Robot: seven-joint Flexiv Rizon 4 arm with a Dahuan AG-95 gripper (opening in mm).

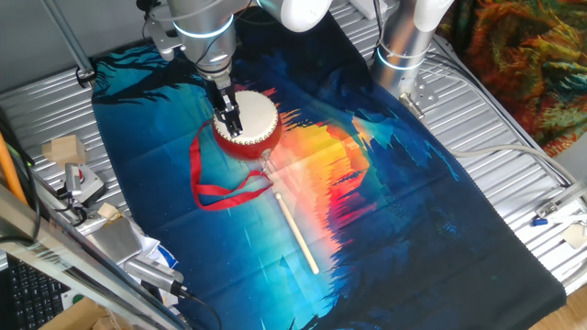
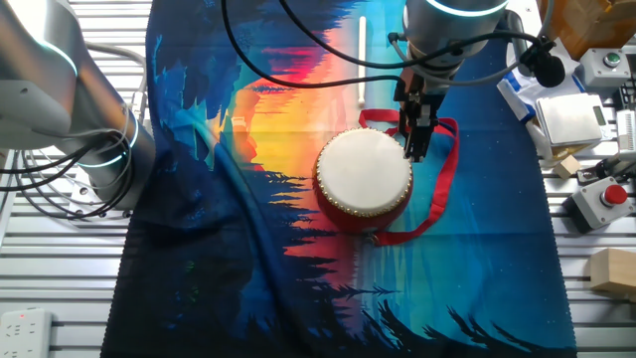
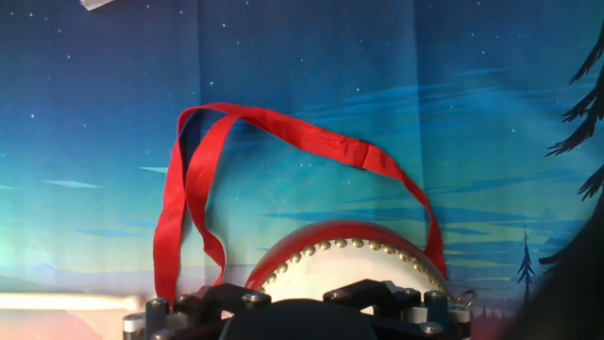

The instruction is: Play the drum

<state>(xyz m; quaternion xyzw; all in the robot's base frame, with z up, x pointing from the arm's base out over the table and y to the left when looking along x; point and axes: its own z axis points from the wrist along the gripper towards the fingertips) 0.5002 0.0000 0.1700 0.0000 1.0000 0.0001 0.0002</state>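
The drum (image 1: 249, 124) sits on the printed cloth, cream skin up and red sides showing; it also shows in the other fixed view (image 2: 363, 171) and low in the hand view (image 3: 349, 264). Its red ribbon strap (image 1: 206, 188) loops across the cloth beside it (image 2: 447, 169) (image 3: 283, 127). My gripper (image 1: 228, 126) points down at the drum's rim on the strap side (image 2: 415, 149), its fingers wide open and holding nothing. The tips do not touch the skin. A thin pale wooden stick (image 1: 295, 227) (image 2: 363, 60) lies loose on the cloth past the drum.
A second arm's base (image 1: 404, 46) stands at the cloth's edge (image 2: 99, 149). Wooden blocks (image 1: 64, 148) (image 2: 608, 273), a red button box (image 2: 606, 199) and cables lie on the metal table around the cloth (image 1: 413, 202).
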